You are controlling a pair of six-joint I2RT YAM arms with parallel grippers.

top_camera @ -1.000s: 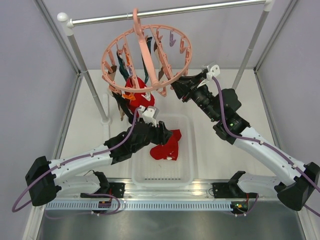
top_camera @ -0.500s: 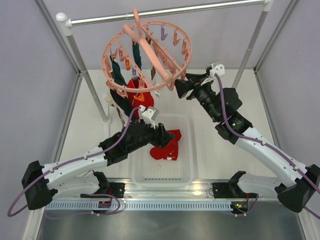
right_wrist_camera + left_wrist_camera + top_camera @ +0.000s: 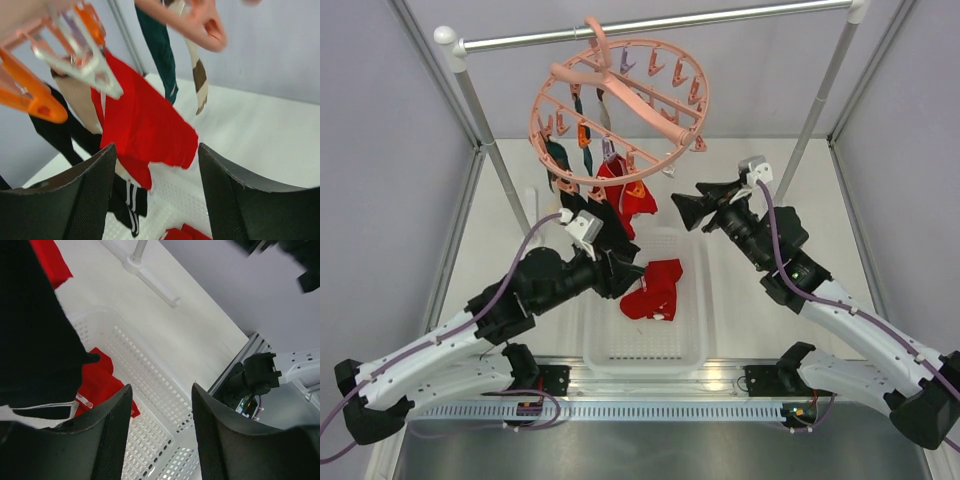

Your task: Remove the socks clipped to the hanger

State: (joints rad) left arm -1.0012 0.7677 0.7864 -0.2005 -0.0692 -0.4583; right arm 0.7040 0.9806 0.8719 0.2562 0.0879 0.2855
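Observation:
The salmon-pink hanger (image 3: pixel 620 105) hangs tilted from the metal rail. Socks are clipped to it: a red one (image 3: pixel 632 197), dark teal ones (image 3: pixel 560 160) and a black one below. In the right wrist view I see the red sock (image 3: pixel 145 125), a teal sock (image 3: pixel 160 45), a beige-brown sock (image 3: pixel 200 80) and a black white-striped sock (image 3: pixel 130 200). My right gripper (image 3: pixel 686 207) (image 3: pixel 156 150) is open, right of the red sock and apart from it. My left gripper (image 3: pixel 628 272) (image 3: pixel 161 390) is open and empty over the basket, beside the black sock (image 3: pixel 35 340).
A white perforated basket (image 3: pixel 695 330) (image 3: pixel 155 370) holds a loose red sock (image 3: pixel 655 290) (image 3: pixel 100 385). The metal rail (image 3: pixel 720 17) spans the back, its left post foot (image 3: pixel 530 240) on the table. Orange (image 3: pixel 30 100) and white (image 3: pixel 90 65) clips dangle near the right gripper.
The hanger has swung and tilted up to the right. My right gripper has drawn back from the ring's rim. My left arm has pulled back to the left.

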